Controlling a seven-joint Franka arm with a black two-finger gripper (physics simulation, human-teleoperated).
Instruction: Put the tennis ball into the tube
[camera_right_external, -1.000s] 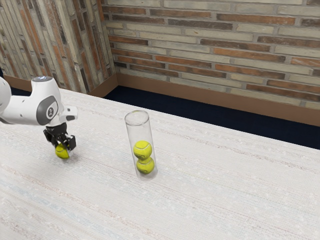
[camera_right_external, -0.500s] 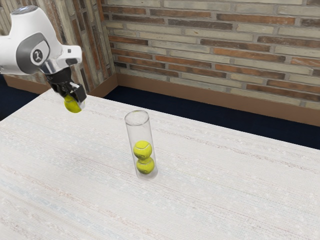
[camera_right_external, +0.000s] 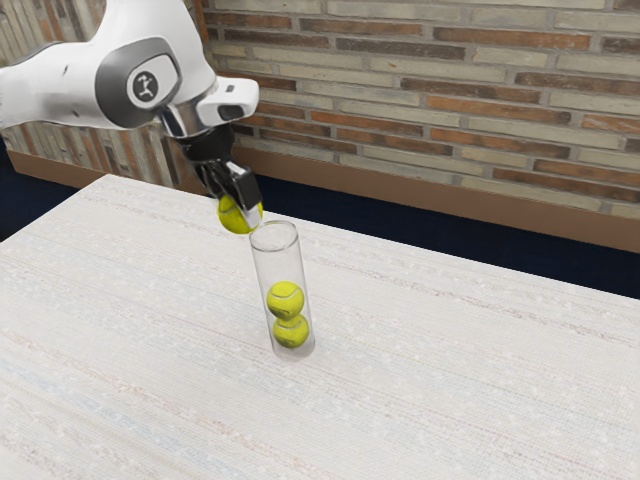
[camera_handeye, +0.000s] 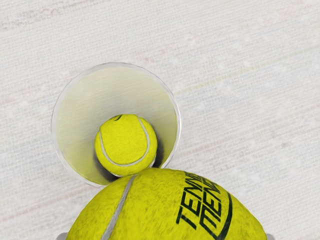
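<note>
My black gripper (camera_right_external: 238, 200) is shut on a yellow tennis ball (camera_right_external: 236, 216), just off the tube's rim on the exterior view's left and slightly higher. The clear tube (camera_right_external: 262, 262) stands upright on the table, with two balls stacked in its lower part, the upper ball (camera_right_external: 286, 299) resting on the lower ball (camera_right_external: 291, 331). In the wrist view the held ball (camera_handeye: 160, 210) looms large and overlaps part of the tube's round rim (camera_handeye: 180, 120). Down inside the tube the upper ball (camera_handeye: 126, 142) is visible; the lower one is hidden there.
The pale table (camera_right_external: 450, 390) extends around the tube. Behind its far edge are a dark floor strip (camera_right_external: 450, 244) and a brick wall (camera_right_external: 450, 100). The white arm comes in from the exterior view's upper left.
The gripper has lifted the held ball off the table and carried it toward the exterior view's right, up beside the tube's mouth. The tube and its two balls have stayed put.
</note>
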